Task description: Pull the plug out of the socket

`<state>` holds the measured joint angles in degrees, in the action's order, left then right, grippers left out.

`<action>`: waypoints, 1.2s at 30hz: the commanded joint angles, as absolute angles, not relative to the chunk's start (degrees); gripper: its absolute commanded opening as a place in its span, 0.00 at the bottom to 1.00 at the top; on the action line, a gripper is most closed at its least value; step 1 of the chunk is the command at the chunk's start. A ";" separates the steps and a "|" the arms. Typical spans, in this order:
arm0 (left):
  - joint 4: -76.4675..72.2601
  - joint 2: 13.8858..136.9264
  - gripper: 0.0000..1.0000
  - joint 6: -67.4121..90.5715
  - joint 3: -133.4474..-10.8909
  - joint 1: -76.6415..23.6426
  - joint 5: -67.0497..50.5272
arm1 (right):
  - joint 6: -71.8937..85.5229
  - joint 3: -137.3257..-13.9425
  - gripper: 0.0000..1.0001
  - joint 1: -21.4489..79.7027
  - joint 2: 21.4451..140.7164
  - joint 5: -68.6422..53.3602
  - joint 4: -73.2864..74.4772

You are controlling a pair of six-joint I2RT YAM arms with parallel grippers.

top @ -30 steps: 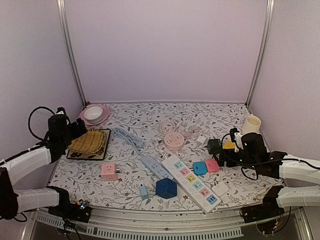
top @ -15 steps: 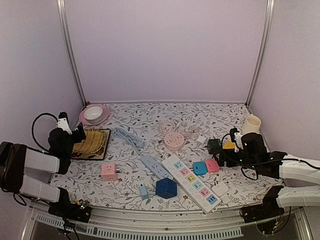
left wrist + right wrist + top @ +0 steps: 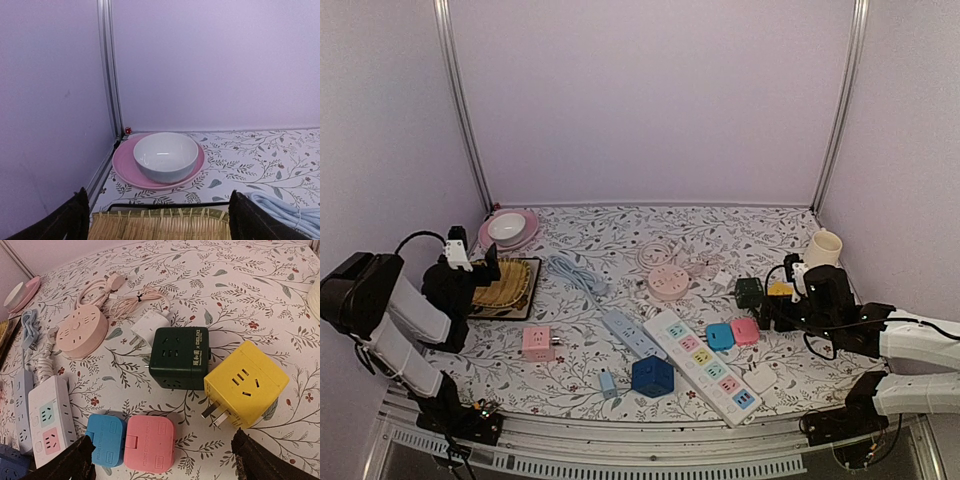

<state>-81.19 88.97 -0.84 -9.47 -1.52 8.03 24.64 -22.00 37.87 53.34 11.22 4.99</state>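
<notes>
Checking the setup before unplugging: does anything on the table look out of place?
The yellow cube lies askew beside the green cube, its prongs bare and plugged into nothing. Otherwise nothing looks spilled or damaged.

The tabletop covering is matt, with a printed leaf pattern; whether it is cloth or vinyl cannot be told. The white bowl is glossy and glazed-looking, and the pink plate under it is smooth with a softer sheen. The woven mat is rough, made of straw-like strips. The yellow cube socket, dark green cube socket, pink adapter and blue adapter are smooth satin plastic. The yellow cube's prongs are bright metal. The frame post is dull brushed metal.
</notes>
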 commanded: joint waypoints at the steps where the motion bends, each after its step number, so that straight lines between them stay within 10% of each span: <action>1: -81.44 88.83 0.97 -3.51 -10.51 -2.32 5.18 | 24.49 -23.48 0.97 37.80 53.22 18.03 3.94; 11: -78.05 88.90 0.97 -4.84 -12.29 -2.43 2.86 | 9.27 -19.98 0.99 30.28 57.78 36.59 -26.28; 21: -77.72 88.86 0.97 -4.75 -12.44 -2.46 2.89 | 1.23 -21.31 0.99 11.41 77.22 31.64 -49.16; 36: -77.96 88.90 0.97 -4.74 -12.35 -2.55 3.22 | -5.10 -9.47 0.99 9.66 85.69 27.63 -83.00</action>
<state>-78.11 88.86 -4.43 -11.64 -2.00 3.42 -2.76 -10.85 10.15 85.25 30.11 -71.70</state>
